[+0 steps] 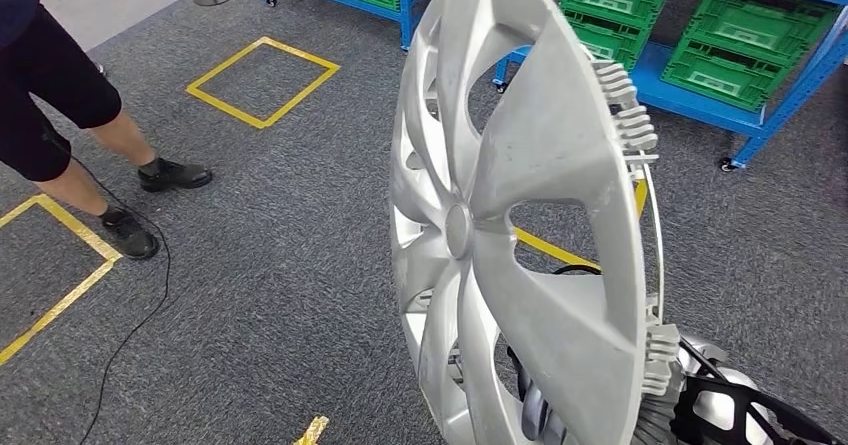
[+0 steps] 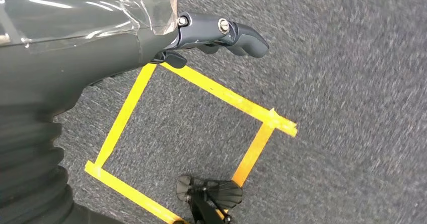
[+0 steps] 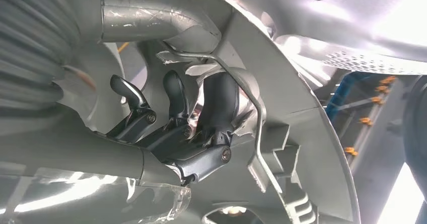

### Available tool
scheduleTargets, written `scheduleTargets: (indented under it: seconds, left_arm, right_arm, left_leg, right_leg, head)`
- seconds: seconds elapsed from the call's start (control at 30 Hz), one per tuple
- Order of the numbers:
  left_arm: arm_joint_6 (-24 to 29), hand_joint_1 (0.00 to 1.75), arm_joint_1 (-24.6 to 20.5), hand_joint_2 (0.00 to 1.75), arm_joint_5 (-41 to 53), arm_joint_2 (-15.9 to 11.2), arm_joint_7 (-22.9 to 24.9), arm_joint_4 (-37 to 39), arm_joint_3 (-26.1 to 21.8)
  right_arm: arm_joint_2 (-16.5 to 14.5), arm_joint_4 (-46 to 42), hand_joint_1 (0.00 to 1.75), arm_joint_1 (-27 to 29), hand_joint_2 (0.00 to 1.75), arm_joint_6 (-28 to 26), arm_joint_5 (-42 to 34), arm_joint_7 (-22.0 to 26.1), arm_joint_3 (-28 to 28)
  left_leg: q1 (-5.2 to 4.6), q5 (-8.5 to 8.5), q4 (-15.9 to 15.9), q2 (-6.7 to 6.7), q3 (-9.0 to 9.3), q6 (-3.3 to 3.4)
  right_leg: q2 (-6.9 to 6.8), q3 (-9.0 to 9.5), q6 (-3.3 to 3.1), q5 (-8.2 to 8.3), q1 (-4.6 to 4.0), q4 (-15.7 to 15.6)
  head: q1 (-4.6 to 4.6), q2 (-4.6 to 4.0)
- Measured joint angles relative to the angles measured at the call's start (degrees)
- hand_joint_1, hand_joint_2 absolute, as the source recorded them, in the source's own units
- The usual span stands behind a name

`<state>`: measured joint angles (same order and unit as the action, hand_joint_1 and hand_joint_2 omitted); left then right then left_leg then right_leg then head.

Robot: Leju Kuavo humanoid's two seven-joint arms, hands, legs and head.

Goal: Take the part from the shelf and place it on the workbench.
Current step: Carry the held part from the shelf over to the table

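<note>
At the far left of the head view a person [image 1: 60, 115] in dark shorts and black shoes is standing on the grey carpet floor [image 1: 280, 265], with a thin black cable [image 1: 150, 305] trailing past the feet. Yellow tape squares [image 1: 262, 80] are marking the carpet in the upper left and along the left edge. In the left wrist view the left hand [image 2: 221, 35] is hanging over another yellow tape square [image 2: 191, 143]; its dark fingers [image 2: 246, 40] are stretched open with nothing in them.

Filling the middle of the head view, a silver wheel cover [image 1: 520, 225] is standing on edge, its spoked front facing left and its clipped rim with a wire ring turned right. At the lower right of that frame the right hand [image 1: 540, 410] is showing only partly behind the cover. The right wrist view is showing it more closely: the right hand [image 3: 176, 128] is gripping the wheel cover [image 3: 302, 108] from the back, dark fingers [image 3: 219, 103] hooking through an opening beside the wire ring.

Along the top and upper right of the head view, blue shelves [image 1: 690, 90] on castors are carrying green crates [image 1: 740, 40].
</note>
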<state>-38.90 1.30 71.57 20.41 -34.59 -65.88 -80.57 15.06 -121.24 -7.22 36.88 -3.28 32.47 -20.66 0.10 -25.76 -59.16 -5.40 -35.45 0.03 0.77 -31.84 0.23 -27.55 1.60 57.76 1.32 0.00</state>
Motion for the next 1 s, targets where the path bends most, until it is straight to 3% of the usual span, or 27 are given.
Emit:
scheduleTargets:
  seconds: [0.07, 0.13, 0.17, 0.2, 0.23, 0.3, 0.37, 0.43, 0.47, 0.53, 0.6, 0.67, 0.7, 0.77, 0.8, 0.87, 0.93, 0.97, 1.0]
  left_arm:
    - [-0.39, 0.0, -0.07, 1.75, 0.0, 0.04, -0.02, -0.25, -0.08]
    - [-0.69, 0.0, -0.14, 1.75, -0.01, 0.05, -0.03, -0.4, -0.07]
    - [-0.75, 0.0, -0.13, 1.75, 0.0, 0.08, -0.02, -0.43, -0.07]
    - [-0.79, 0.0, -0.08, 1.75, 0.01, 0.09, -0.02, -0.45, -0.08]
    - [-0.81, 0.0, -0.04, 1.75, 0.01, 0.09, -0.02, -0.5, -0.09]
    - [-0.81, 0.0, -0.06, 1.75, 0.01, 0.05, -0.02, -0.73, -0.02]
    - [-0.86, 0.0, -0.17, 1.75, 0.01, 0.03, -0.03, -0.94, 0.15]
    - [-1.07, 0.0, -0.09, 1.75, 0.04, 0.03, -0.03, -1.16, 0.27]
    - [-1.21, 0.0, 0.01, 1.75, 0.08, 0.06, -0.03, -1.32, 0.29]
    - [-1.47, 0.0, 0.07, 1.75, 0.13, 0.12, -0.03, -1.62, 0.35]
    - [-1.64, 0.0, -0.05, 1.75, 0.15, 0.16, -0.03, -1.7, 0.49]
    - [-1.71, 0.0, -0.07, 1.75, 0.16, 0.19, -0.03, -1.71, 0.58]
    - [-1.71, 0.0, -0.04, 1.75, 0.16, 0.21, -0.03, -1.71, 0.59]
    - [-1.71, 0.0, 0.04, 1.75, 0.16, 0.22, -0.03, -1.71, 0.6]
    - [-1.71, 0.0, 0.06, 1.75, 0.16, 0.21, -0.03, -1.71, 0.6]
    - [-1.71, 0.0, 0.16, 1.75, 0.16, 0.2, -0.03, -1.72, 0.59]
    - [-1.71, 0.0, 0.47, 1.75, 0.16, 0.2, -0.03, -1.74, 0.56]
    - [-1.71, 0.0, 0.66, 1.75, 0.17, 0.21, -0.03, -1.77, 0.55]
    - [-1.71, 0.0, 0.79, 1.75, 0.17, 0.23, -0.03, -1.8, 0.54]
  right_arm:
    - [-0.28, 0.0, 1.61, -0.11, 1.75, 0.15, -0.75, 0.08, -0.19]
    - [-0.5, 0.0, 1.61, -0.13, 1.75, 0.26, -1.3, 0.12, -0.32]
    - [-0.58, 0.0, 1.61, -0.13, 1.75, 0.25, -1.38, 0.12, -0.39]
    - [-0.65, 0.0, 1.61, -0.15, 1.75, 0.25, -1.43, 0.12, -0.46]
    - [-0.72, 0.0, 1.61, -0.19, 1.75, 0.25, -1.53, 0.12, -0.52]
    - [-0.86, -0.01, 1.61, -0.26, 1.75, 0.25, -1.88, 0.13, -0.58]
    - [-0.99, -0.01, 1.61, -0.29, 1.75, 0.23, -2.36, 0.16, -0.56]
    - [-1.07, -0.02, 1.61, -0.29, 1.75, 0.24, -2.89, 0.29, -0.54]
    - [-1.08, -0.01, 1.61, -0.28, 1.75, 0.25, -3.14, 0.38, -0.5]
    - [-1.07, -0.03, 1.61, -0.23, 1.75, 0.25, -3.5, 0.6, -0.39]
    - [-1.05, -0.03, 1.61, -0.06, 1.75, 0.25, -3.68, 0.75, -0.31]
    - [-1.04, -0.02, 1.61, 0.22, 1.75, 0.25, -3.77, 0.8, -0.31]
    - [-1.03, -0.02, 1.61, 0.34, 1.75, 0.25, -3.78, 0.81, -0.32]
    - [-1.01, -0.02, 1.61, 0.44, 1.75, 0.25, -3.78, 0.81, -0.32]
    - [-1.01, -0.02, 1.61, 0.44, 1.75, 0.25, -3.78, 0.82, -0.31]
    - [-1.03, -0.02, 1.61, 0.43, 1.75, 0.25, -3.79, 0.82, -0.32]
    - [-1.05, -0.02, 1.61, 0.39, 1.75, 0.26, -3.83, 0.82, -0.34]
    - [-1.07, -0.02, 1.61, 0.37, 1.75, 0.27, -3.89, 0.82, -0.35]
    - [-1.11, -0.03, 1.61, 0.38, 1.75, 0.31, -3.98, 0.83, -0.37]
  left_leg:
    - [0.06, -3.2, -6.02, 3.52, -2.88, -0.61]
    - [0.44, -6.22, -13.53, 4.9, -6.58, -0.99]
    - [0.56, -6.48, -15.25, 5.13, -7.48, -1.06]
    - [0.63, -5.65, -14.53, 5.31, -7.16, -1.04]
    - [0.63, -4.08, -11.76, 5.64, -5.74, -0.93]
    - [0.13, -0.95, -3.5, 8.3, -1.3, -0.34]
    - [-0.53, 0.02, 0.91, 10.22, 0.93, 0.29]
    - [-0.79, -0.02, 1.39, 9.13, 0.88, 0.77]
    - [-0.7, 0.21, 1.82, 8.33, 1.23, 1.06]
    - [-0.38, 0.91, 2.81, 6.75, 2.13, 1.86]
    - [-0.24, 1.32, 3.16, 5.1, 2.37, 2.35]
    - [-0.36, 1.36, 3.1, 3.17, 2.27, 2.45]
    - [-0.39, 1.34, 3.03, 2.19, 2.27, 2.44]
    - [-0.35, 1.22, 2.7, 0.29, 2.25, 2.26]
    - [-0.42, 1.05, 2.37, -0.58, 2.13, 2.03]
    - [-0.51, 0.75, 1.81, -1.89, 1.71, 1.46]
    - [-0.38, 0.7, 1.67, -2.77, 1.28, 0.95]
    - [-0.27, 0.62, 1.5, -2.62, 1.07, 0.71]
    - [-0.24, 0.1, 0.71, -1.44, 0.66, 0.39]
  right_leg:
    - [-1.15, 0.09, -0.46, -0.05, -0.01, -0.06]
    - [-2.48, 0.08, -0.64, -0.15, -0.15, -0.04]
    - [-3.19, 0.08, -0.69, -0.2, -0.19, -0.03]
    - [-3.85, 0.1, -0.69, -0.27, -0.22, -0.03]
    - [-4.48, 0.16, -0.67, -0.34, -0.25, -0.04]
    - [-5.61, 0.36, -0.4, -0.57, -0.49, -0.03]
    - [-6.75, 0.54, 0.0, -0.81, -0.8, -0.06]
    - [-8.04, 0.89, 0.53, -0.97, -0.91, -0.35]
    - [-7.97, 1.07, 0.78, -1.2, -0.84, -0.3]
    - [-5.44, 0.12, 0.82, -2.77, -0.69, 2.39]
    - [-2.08, -3.54, 0.4, -5.66, -0.58, 9.67]
    - [-1.1, -7.06, 0.55, -7.15, -0.56, 15.68]
    - [-0.97, -7.48, 0.94, -6.57, -0.52, 15.71]
    - [-0.08, -5.1, 1.94, -3.13, -0.26, 9.2]
    - [0.96, -3.47, 2.1, -1.37, -0.2, 5.21]
    - [2.3, -1.44, 1.5, 0.55, -0.17, 0.63]
    - [1.65, -1.18, 0.48, 0.84, -0.38, 0.29]
    - [1.15, -1.1, 0.15, 0.91, -0.39, 0.22]
    - [0.6, -0.97, -0.22, 0.92, -0.34, 0.13]
  head:
    - [0.34, 0.0]
    - [0.49, 0.0]
    - [0.5, 0.0]
    - [0.5, 0.0]
    - [0.51, 0.0]
    - [0.5, 0.0]
    - [0.47, 0.0]
    - [0.45, 0.0]
    - [0.4, 0.0]
    - [0.17, 0.0]
    - [-0.13, 0.0]
    - [-0.23, 0.0]
    - [-0.23, 0.0]
    - [-0.25, 0.0]
    - [-0.24, 0.0]
    - [-0.2, 0.0]
    - [-0.19, 0.0]
    - [-0.2, 0.0]
    - [-0.06, 0.0]
